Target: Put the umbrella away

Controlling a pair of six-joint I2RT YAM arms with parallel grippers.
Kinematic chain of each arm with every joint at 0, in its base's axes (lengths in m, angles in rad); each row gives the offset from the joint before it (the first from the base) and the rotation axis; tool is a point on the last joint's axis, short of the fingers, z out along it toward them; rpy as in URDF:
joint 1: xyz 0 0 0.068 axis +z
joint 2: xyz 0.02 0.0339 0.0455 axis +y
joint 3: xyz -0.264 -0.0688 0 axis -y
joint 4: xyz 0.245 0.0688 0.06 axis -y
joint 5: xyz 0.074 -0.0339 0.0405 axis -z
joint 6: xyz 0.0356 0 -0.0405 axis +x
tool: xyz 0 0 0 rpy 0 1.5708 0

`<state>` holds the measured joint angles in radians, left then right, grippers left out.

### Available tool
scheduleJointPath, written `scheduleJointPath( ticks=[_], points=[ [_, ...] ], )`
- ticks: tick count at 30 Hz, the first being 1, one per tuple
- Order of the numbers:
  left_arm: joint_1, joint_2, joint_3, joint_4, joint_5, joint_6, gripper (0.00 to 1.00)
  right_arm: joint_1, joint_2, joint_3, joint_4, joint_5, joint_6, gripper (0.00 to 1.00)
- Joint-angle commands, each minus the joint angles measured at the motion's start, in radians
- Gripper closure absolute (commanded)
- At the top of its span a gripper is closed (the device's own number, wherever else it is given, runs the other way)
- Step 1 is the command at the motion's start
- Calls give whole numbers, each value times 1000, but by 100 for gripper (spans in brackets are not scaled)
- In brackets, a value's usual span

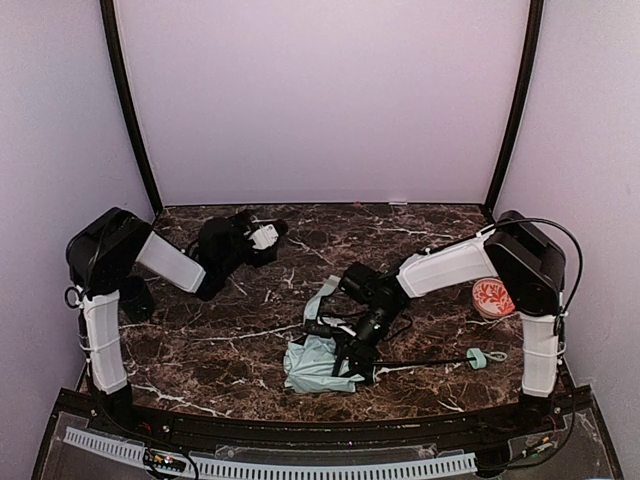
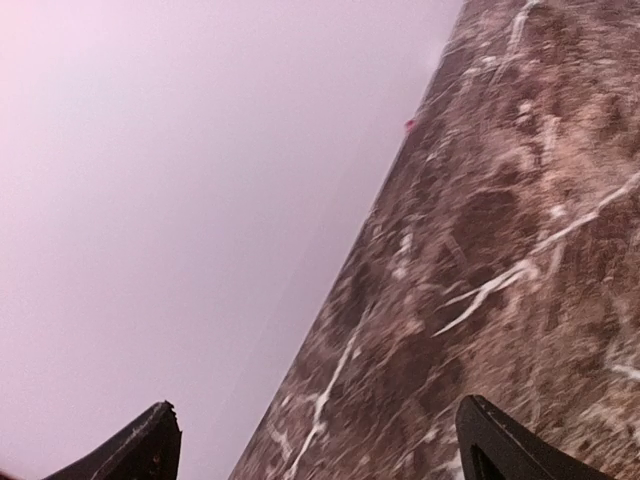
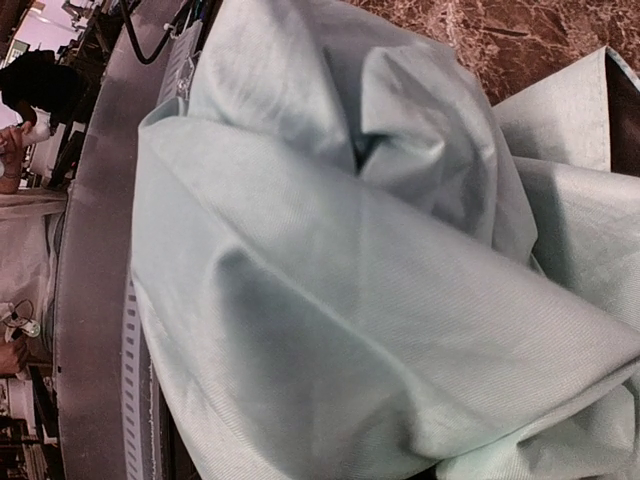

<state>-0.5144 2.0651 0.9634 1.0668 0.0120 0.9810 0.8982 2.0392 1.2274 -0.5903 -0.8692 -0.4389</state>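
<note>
Top view: the umbrella (image 1: 312, 362) lies collapsed on the dark marble table (image 1: 240, 340), near the front edge and a little right of centre. Its mint fabric is bunched in a loose heap. A thin black shaft (image 1: 430, 362) runs from the heap toward the right and ends in the small mint handle (image 1: 477, 358), which rests on the table. The right gripper (image 1: 352, 362) is down on the right side of the heap, in contact with the fabric; its jaws are hidden by the arm, so I cannot tell whether they are clamped on cloth or not. The left gripper (image 1: 275, 232) is well apart from the umbrella, extended toward the back of the table at left of centre. An orange-red ball (image 1: 492, 297) with a white pattern sits at the right, beside the right arm. Left wrist view: both black fingertips (image 2: 140, 450) show at the bottom corners, spread wide, with nothing between them, only bare marble and the pale wall beyond. Right wrist view: folds of mint fabric (image 3: 350, 280) fill nearly the whole frame, with a patch of marble at top right. The fingers are not visible here, so the grip state remains undetermined.
</note>
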Motion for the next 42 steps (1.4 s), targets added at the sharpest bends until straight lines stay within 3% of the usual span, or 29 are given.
scheduleJointPath(
  ticks=[1, 3, 6, 9, 11, 14, 17, 21, 26, 32, 36, 38, 42],
  points=[
    [16, -242, -78, -44, -296, -221, 2, -15, 73, -22, -28, 156, 78, 100],
    [-4, -408, -130, -238, -209, -362, 9, -24, 89, -23, -30, 155, 90, 100],
    [-107, -631, -166, -619, 70, -388, 38, -35, 134, 7, -62, 166, 94, 100],
    [-267, -793, -221, -884, 273, -356, 44, -42, 155, 33, -73, 159, 96, 100],
    [-339, -860, -245, -968, 413, -382, 44, -46, 166, 55, -91, 155, 93, 100],
    [-490, -841, -285, -965, 359, -365, 28, -50, 188, 83, -121, 155, 85, 100],
    [-582, -707, -243, -1021, 225, -237, 21, -51, 206, 107, -143, 159, 78, 100],
    [-604, -551, -162, -1058, 179, -189, 10, -51, 210, 116, -151, 166, 78, 100],
    [-604, -479, -201, -995, 203, -216, 1, -60, 213, 130, -144, 142, 75, 100],
    [-604, -366, -170, -939, 3, -285, 1, -60, 204, 143, -157, 116, 26, 100],
    [-604, -297, -147, -1036, -23, -277, 8, -61, 189, 151, -170, 113, -8, 100],
    [-603, -267, -122, -1113, -13, -281, 17, -66, 173, 153, -157, 114, -11, 100],
    [-602, -249, -62, -1289, 110, -300, 42, -92, 91, 153, -79, 118, 45, 77]
  ],
)
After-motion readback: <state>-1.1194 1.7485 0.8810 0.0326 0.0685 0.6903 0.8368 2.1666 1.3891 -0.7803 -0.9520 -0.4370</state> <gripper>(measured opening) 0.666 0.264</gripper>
